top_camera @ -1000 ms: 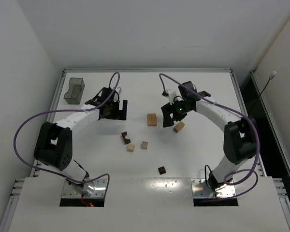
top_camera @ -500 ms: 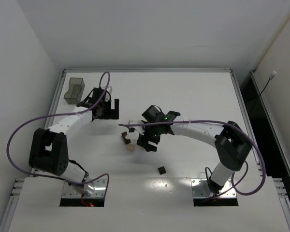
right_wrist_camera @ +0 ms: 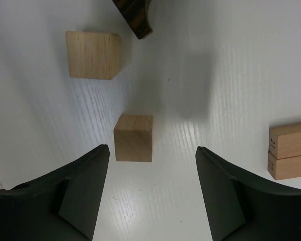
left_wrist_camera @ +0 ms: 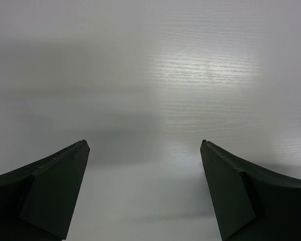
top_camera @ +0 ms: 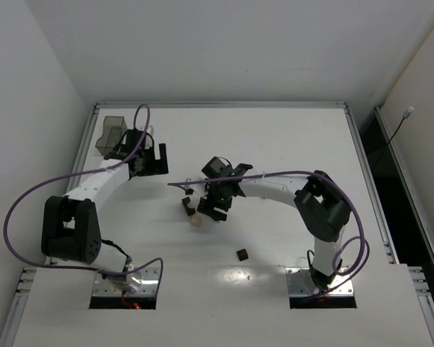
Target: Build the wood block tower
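Observation:
No tower stands; the wood blocks lie loose on the white table (top_camera: pixel 289 144). My right gripper (top_camera: pixel 211 210) is open and low over the middle blocks. In the right wrist view a tan cube (right_wrist_camera: pixel 134 137) sits between its open fingers (right_wrist_camera: pixel 150 149), close to the left finger and touching neither. A second tan cube (right_wrist_camera: pixel 93 54) (top_camera: pixel 195 221) and a dark brown notched block (right_wrist_camera: pixel 135 17) (top_camera: pixel 186 204) lie beyond. Two tan cuboids (right_wrist_camera: pixel 291 149), side by side, show at the right edge. My left gripper (top_camera: pixel 153 160) (left_wrist_camera: pixel 144 143) is open and empty over bare table.
A translucent grey bin (top_camera: pixel 112 134) stands at the back left corner, just left of my left gripper. A dark brown cube (top_camera: pixel 241 254) lies alone near the front. The right arm (top_camera: pixel 275 189) stretches across the table's middle and hides what lies under it.
My right arm has swung left from the right-centre blocks to over the middle blocks, still open. My left gripper has moved back and left toward the bin.

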{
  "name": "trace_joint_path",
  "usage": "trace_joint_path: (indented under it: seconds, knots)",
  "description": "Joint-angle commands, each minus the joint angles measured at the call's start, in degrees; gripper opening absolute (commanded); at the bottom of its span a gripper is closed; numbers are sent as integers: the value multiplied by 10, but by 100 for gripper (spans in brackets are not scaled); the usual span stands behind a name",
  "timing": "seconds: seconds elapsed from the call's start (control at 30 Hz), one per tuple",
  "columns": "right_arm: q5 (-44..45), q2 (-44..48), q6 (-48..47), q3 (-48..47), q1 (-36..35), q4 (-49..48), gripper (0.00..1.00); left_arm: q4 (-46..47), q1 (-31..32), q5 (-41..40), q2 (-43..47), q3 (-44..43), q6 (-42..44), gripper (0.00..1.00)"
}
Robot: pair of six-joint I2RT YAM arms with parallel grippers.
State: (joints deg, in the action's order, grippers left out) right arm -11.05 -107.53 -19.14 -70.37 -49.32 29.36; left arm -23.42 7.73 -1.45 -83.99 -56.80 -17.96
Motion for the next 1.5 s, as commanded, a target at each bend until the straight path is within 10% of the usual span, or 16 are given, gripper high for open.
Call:
trace_joint_path:
  seconds: [0.0, 0.47, 0.97, 1.07, 1.47]
  knots:
    - [-9, -11, 7, -36, -4, -9, 67, 15, -11, 5, 14, 2, -6, 92]
    - [-25, -36, 12, -38, -4, 10, 62, 21, -11, 15, 2, 2, -11, 92]
    - [-42, -46, 18, -43, -4, 31, 0, 26, -11, 15, 2, 7, -11, 92]
    - [-47, -46, 18, -49, 2, 37, 0, 26, -11, 15, 2, 7, -11, 92]
    - [88, -57, 319, -187, 84, 99, 0, 26, -11, -24, 8, 12, -31, 86]
